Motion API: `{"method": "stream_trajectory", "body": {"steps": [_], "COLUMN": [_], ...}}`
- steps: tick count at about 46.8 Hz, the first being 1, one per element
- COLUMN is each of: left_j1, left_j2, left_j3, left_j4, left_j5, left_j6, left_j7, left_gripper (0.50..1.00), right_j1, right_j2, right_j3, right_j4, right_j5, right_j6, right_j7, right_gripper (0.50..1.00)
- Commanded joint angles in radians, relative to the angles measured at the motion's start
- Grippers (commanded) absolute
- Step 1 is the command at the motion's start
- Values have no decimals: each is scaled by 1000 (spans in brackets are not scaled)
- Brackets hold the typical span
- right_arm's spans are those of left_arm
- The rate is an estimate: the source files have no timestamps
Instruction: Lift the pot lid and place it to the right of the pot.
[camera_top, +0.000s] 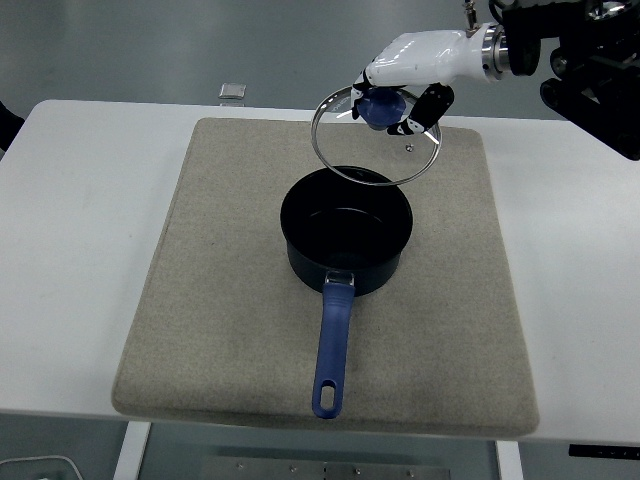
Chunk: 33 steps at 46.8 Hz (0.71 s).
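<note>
Lid (378, 140) hangs tilted in our right robot hand (405, 75), pinched by its blue knob, up at one o'clock of the pot (346, 233), high enough to clear the rim before setting down on the mat (200, 300).

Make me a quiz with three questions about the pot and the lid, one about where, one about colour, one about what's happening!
1. Where is the pot lid?
A. Flat on the mat
B. In the air above the pot's far rim
C. Sitting on the pot

2. What colour is the pot handle?
A. Blue
B. Red
C. Yellow

3. What is the right hand doing?
A. Resting open on the table
B. Holding the pot handle
C. Gripping the lid's knob

Answers:
1 B, the lid hangs tilted, clear of the uncovered pot.
2 A, the long handle pointing at the near edge is blue.
3 C, its fingers wrap the blue knob.
</note>
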Motion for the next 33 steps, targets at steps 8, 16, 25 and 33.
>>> {"method": "stream_trajectory", "body": {"steps": [8, 16, 25, 33], "left_j1": [0, 0, 0, 0], "left_j2": [0, 0, 0, 0], "left_j3": [0, 0, 0, 0], "left_j4": [0, 0, 0, 0], "left_j5": [0, 0, 1, 0], "left_j6": [0, 0, 0, 0], "left_j7": [0, 0, 0, 0], "left_gripper": [1000, 1000, 1000, 1000], "right_j1": [-8, -17, -37, -54], "right_j2": [1, 1, 1, -2], "right_j3": [-7, -13, -16, -13], "right_j4": [-52, -75, -116, -142], "right_j5": [0, 0, 0, -2], "right_j6": [-1, -3, -3, -4], "right_j7": [0, 0, 0, 0], "right_gripper": [500, 500, 500, 500]}}
